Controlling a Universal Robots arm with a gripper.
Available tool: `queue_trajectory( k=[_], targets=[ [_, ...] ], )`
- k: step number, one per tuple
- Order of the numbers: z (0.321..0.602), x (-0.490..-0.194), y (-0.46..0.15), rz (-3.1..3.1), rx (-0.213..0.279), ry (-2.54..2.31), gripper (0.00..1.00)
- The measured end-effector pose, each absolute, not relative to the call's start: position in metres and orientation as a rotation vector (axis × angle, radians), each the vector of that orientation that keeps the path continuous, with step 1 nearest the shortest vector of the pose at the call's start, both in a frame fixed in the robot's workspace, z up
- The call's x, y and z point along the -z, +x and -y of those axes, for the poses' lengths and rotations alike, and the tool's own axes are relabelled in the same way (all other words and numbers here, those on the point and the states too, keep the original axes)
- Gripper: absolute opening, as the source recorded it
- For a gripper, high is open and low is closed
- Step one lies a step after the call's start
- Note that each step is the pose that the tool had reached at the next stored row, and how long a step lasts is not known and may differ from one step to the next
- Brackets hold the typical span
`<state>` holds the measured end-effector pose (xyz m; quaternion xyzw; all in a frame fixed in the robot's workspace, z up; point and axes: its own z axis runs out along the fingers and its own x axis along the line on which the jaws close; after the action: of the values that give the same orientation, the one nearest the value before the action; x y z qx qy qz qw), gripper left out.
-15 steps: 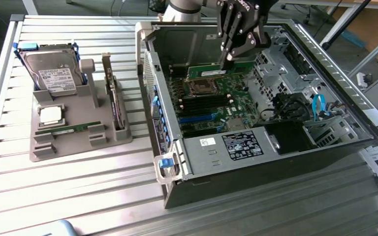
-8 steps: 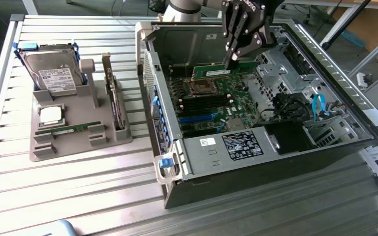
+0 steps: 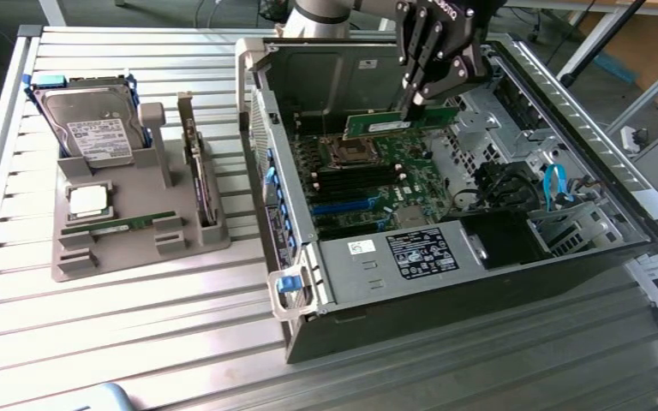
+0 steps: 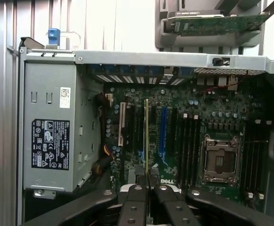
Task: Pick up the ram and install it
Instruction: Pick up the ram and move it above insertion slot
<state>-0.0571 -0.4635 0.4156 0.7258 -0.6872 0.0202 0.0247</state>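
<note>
The ram [image 3: 392, 125], a long green stick, hangs level above the motherboard [image 3: 403, 193] inside the open computer case [image 3: 306, 282]. My gripper [image 3: 413, 110] reaches down from above and is shut on its upper edge. In the wrist view the ram [image 4: 146, 136] appears edge-on as a thin line running out from between the fingers of the gripper [image 4: 146, 186]. It sits over the coloured expansion slots. The black memory slots [image 4: 188, 146] and the empty processor socket [image 4: 220, 160] lie off to one side of it.
A grey parts holder [image 3: 134, 248] stands at the exterior view's left with a hard drive [image 3: 92, 124], a silver processor [image 3: 89, 200], another green stick [image 3: 117, 226] and an upright expansion card [image 3: 198, 167]. Case walls, the power supply [image 3: 421, 253] and drive cages [image 3: 535, 214] surround the motherboard.
</note>
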Motion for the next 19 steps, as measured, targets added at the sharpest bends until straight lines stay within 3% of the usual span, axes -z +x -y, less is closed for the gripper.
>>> queue_trajectory(
  k=[19],
  targets=[
    [0.464,-0.416,-0.026,2.125,-0.065,2.244,0.12]
  ],
)
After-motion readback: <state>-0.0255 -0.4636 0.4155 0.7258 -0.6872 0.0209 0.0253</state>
